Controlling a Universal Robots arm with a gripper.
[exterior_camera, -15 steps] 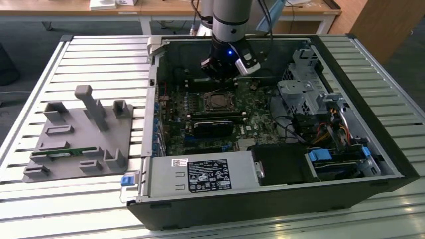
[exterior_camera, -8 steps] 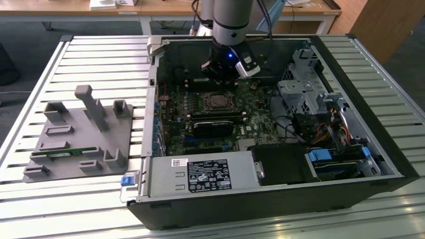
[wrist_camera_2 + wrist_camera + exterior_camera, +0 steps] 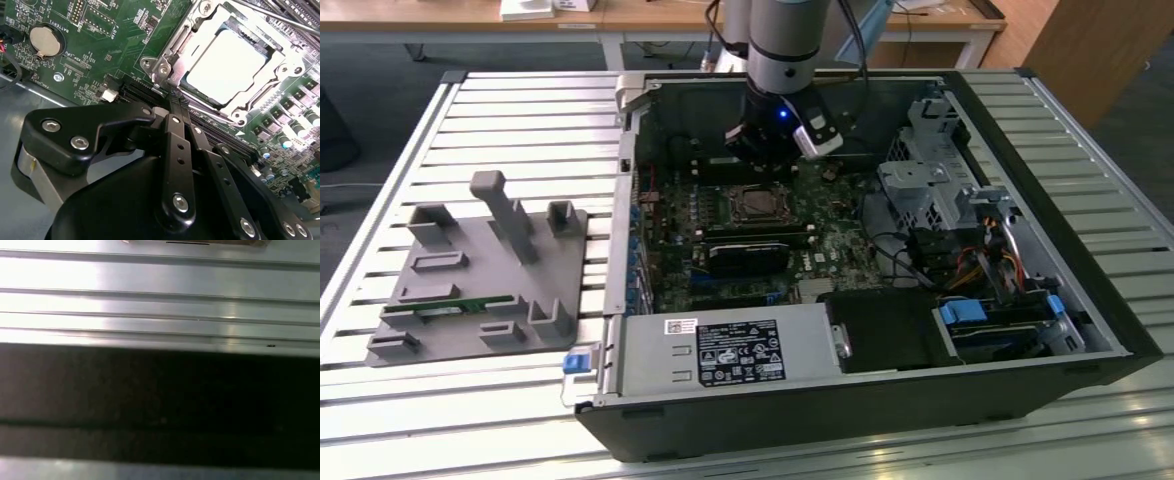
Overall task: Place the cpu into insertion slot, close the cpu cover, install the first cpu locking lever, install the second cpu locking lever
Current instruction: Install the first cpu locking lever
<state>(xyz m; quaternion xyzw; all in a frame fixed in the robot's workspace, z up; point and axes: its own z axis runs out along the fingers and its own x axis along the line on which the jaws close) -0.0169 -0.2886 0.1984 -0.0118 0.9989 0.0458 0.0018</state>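
Cpu [image 3: 227, 65] — pale grey square — sits under closed cpu cover [image 3: 280, 55].

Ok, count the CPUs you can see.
1. The cpu lies on the motherboard, framed by the cpu cover, just ahead of the tool. Others could be hidden elsewhere in the case.
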